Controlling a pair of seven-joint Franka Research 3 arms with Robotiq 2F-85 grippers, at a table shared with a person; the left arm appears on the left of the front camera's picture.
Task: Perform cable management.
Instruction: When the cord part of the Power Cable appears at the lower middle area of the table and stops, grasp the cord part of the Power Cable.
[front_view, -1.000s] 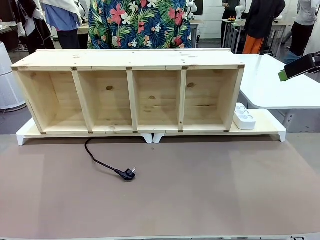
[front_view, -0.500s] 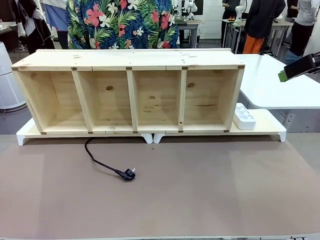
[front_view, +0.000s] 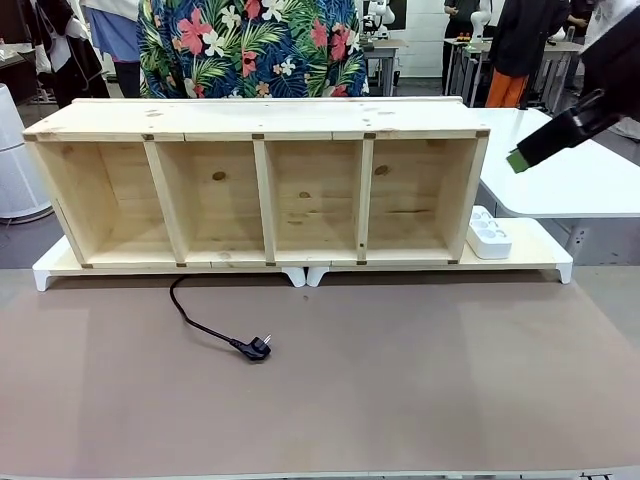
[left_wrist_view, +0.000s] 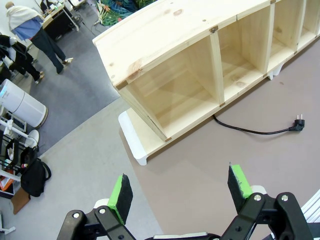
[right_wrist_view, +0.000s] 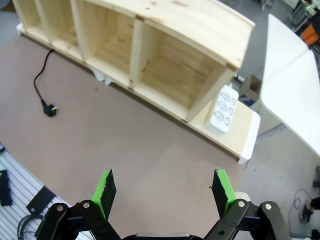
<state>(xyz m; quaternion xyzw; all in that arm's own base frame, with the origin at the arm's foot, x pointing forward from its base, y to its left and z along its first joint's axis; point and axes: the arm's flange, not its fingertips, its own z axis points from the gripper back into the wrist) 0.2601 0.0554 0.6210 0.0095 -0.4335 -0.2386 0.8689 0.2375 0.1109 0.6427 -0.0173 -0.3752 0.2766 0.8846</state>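
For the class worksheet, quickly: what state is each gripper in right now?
Left gripper: open, holding nothing.
Right gripper: open, holding nothing.

The left fingers (left_wrist_view: 111, 220) are black jointed bars, each capped with a bright green wedge-shaped pad (left_wrist_view: 239, 182), with round silver pins (left_wrist_view: 254, 197) at the joints. The right fingers (right_wrist_view: 95, 212) are built the same: black linkage bars, green pads and shiny pins at the knuckles. Seen from the front, the right fingers (front_view: 565, 125) are a black bar with a green tip.
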